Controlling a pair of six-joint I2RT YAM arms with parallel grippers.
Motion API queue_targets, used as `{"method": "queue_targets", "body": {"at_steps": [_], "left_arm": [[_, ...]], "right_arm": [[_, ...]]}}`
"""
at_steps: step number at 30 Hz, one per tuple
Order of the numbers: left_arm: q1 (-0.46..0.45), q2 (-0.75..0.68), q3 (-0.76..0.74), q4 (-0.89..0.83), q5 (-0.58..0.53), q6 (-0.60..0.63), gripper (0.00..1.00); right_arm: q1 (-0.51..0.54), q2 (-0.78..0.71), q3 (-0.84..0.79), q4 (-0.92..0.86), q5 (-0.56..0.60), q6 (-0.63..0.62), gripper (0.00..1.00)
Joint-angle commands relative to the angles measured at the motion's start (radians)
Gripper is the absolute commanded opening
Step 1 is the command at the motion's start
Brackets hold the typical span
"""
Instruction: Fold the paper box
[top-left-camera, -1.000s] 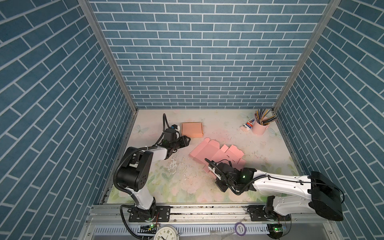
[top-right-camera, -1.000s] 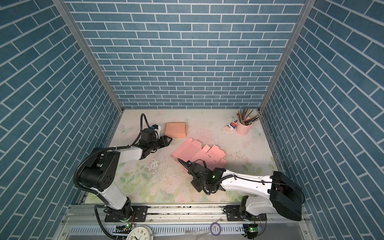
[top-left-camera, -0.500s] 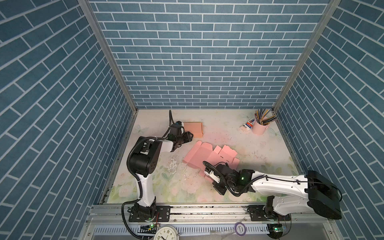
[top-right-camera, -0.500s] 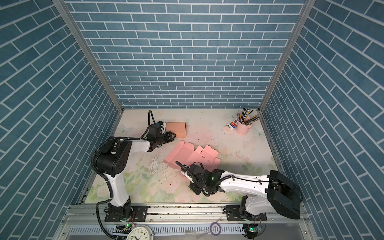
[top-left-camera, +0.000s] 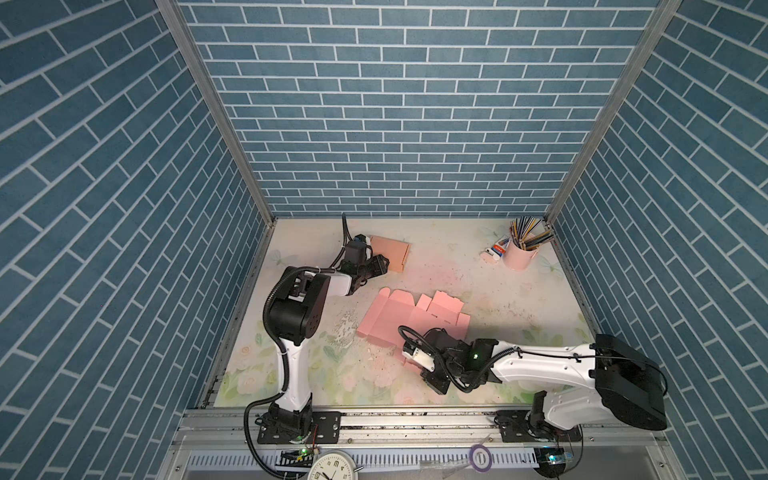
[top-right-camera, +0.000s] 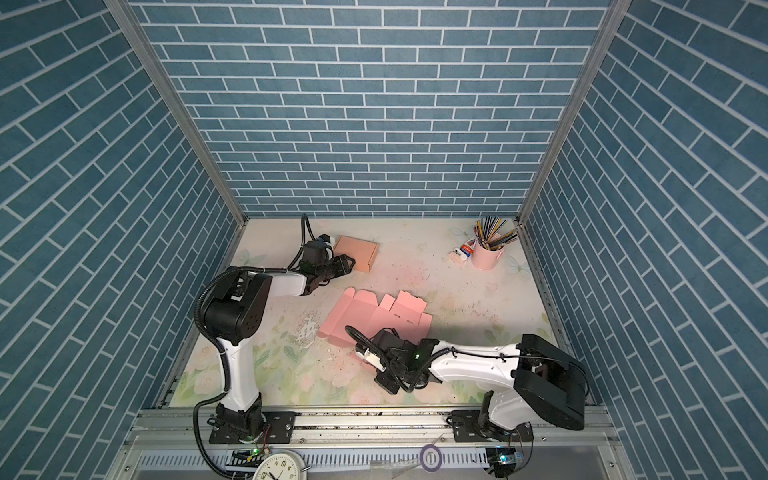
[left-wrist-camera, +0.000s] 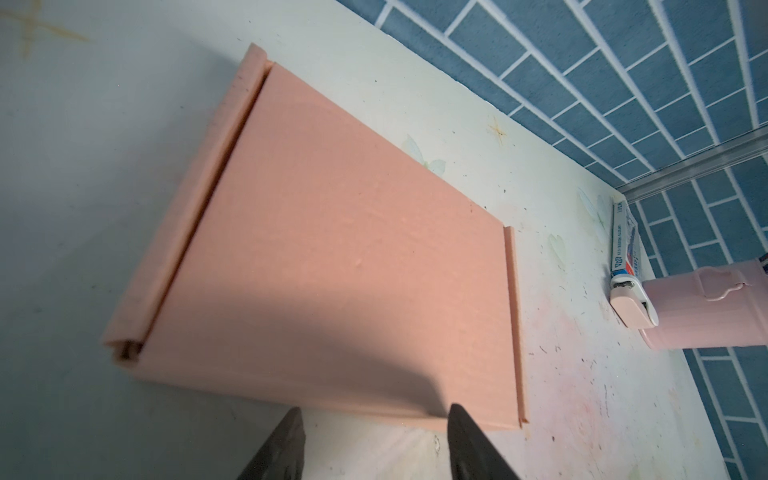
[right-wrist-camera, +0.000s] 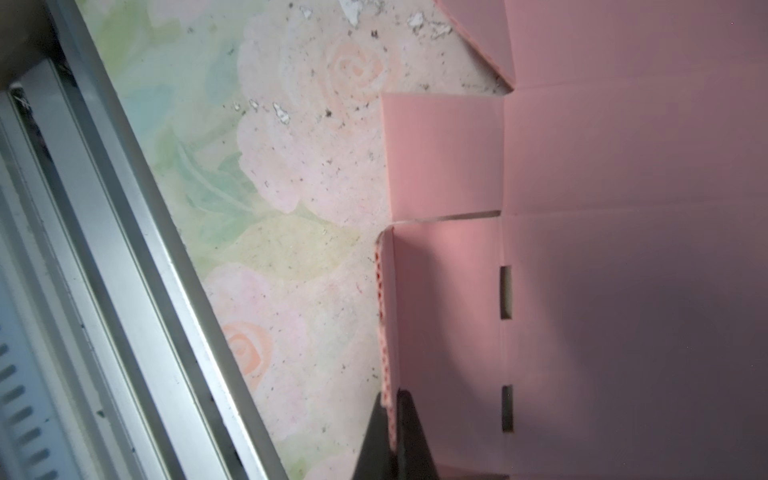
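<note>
Right gripper (right-wrist-camera: 390, 405) — clamped on the edge of the flat pink cardboard box blank (top-left-camera: 397, 318) — has dragged it nearer; folding not begun. Left gripper (left-wrist-camera: 374, 411): jaws apart.

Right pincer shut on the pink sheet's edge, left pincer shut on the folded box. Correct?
Not quite. The left pincer is open, with its jaws apart in front of the folded box and gripping nothing, as the left wrist view shows. The right pincer is indeed shut on the pink sheet's edge.
</note>
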Motion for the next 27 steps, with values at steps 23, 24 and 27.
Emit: {"method": "queue_targets", "body": {"at_steps": [23, 24, 27], "left_arm": [[0.041, -0.665, -0.487, -0.159, 0.018, -0.003, 0.64], [0.039, -0.683, -0.494, -0.174, 0.023, 0.004, 0.64], [0.025, -0.710, -0.504, -0.222, 0.039, 0.032, 0.65]], "right_arm": [[-0.027, 0.096, 0.142, -0.009, -0.015, -0.034, 0.32], [-0.028, 0.075, 0.133, 0.005, -0.019, -0.008, 0.36], [-0.055, 0.023, 0.104, 0.044, -0.015, 0.100, 0.45]]}}
